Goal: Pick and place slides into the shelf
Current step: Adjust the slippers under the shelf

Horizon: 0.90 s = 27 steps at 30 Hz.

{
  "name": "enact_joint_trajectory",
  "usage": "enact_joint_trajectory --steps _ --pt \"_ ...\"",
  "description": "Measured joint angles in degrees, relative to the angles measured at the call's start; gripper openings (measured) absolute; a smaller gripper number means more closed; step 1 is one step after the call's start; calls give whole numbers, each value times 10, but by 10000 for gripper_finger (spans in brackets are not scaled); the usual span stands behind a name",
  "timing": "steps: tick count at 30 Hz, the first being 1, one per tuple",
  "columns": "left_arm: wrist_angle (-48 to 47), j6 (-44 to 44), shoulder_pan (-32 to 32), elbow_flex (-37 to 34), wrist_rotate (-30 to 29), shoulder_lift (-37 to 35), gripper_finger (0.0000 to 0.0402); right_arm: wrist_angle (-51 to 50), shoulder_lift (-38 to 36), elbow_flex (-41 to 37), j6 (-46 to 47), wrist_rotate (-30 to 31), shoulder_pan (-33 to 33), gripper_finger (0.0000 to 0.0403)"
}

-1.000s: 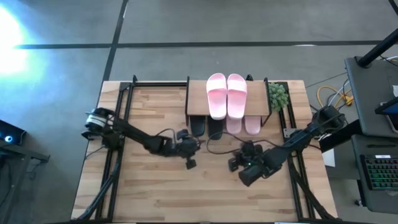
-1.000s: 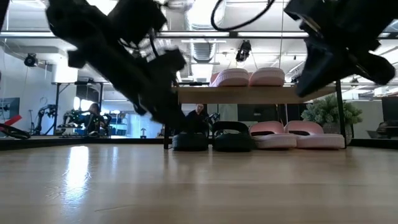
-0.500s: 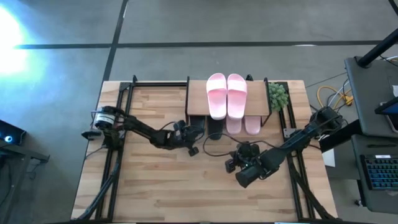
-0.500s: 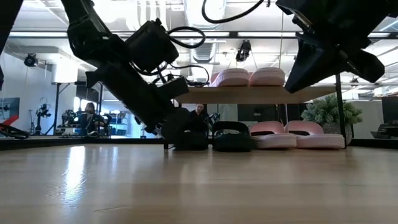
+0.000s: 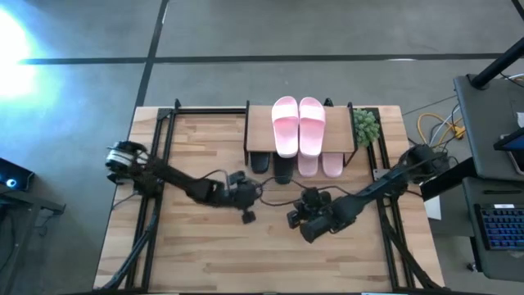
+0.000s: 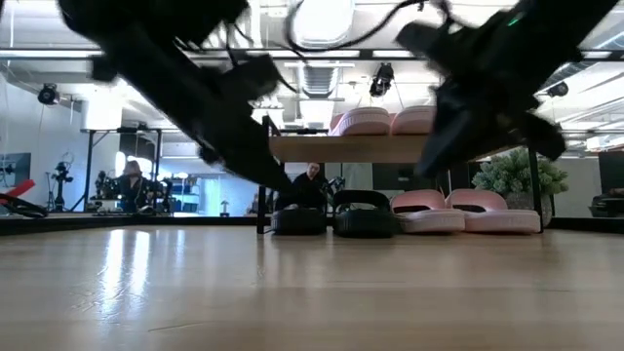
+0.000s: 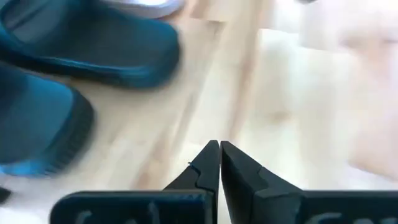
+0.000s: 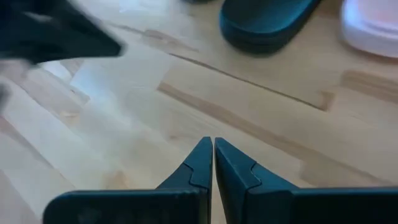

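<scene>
The shelf (image 5: 340,131) stands at the table's far edge, with two pale pink slides (image 5: 298,124) lying side by side on its top board. Under the board, on the table, sit two black slides (image 5: 272,165) and two more pink slides (image 5: 320,165), all in a row (image 6: 390,214). My left gripper (image 5: 248,216) hovers shut over bare wood in front of the black pair (image 7: 87,43). My right gripper (image 5: 292,220) is also shut (image 8: 212,143), just to its right, and holds nothing.
A small green plant (image 5: 365,125) stands at the shelf's right end. Black rails (image 5: 155,156) run along the table's left and right sides. Bare wood (image 5: 246,254) stretches from the grippers to the near edge. A desk with a keyboard (image 5: 499,225) stands beyond the right side.
My left gripper reached toward the shelf's black slides, then drew back toward the near edge and stayed shut. My right gripper moved toward the table's left, closing in on the left gripper. The left black slide has moved a little further back under the shelf; the other slides have kept their places.
</scene>
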Motion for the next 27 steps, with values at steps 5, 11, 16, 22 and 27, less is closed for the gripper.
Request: enact_joint_trajectory --steps 5,11,16,22,27 --pt "-110 -73 -68 -4 -55 -68 0 95 32 0 -105 -46 -62 11" --pt "-178 -133 -122 -13 -98 -120 0 162 66 -1 -177 -87 -131 11" --pt "-181 -134 -133 -9 -105 -140 0 187 87 1 -218 -102 -155 11" --pt "-185 -131 -134 -12 -117 -158 0 213 102 2 -257 -99 -175 11" --pt "-185 -130 -134 -12 -126 -158 0 215 116 2 -267 -69 -189 11"
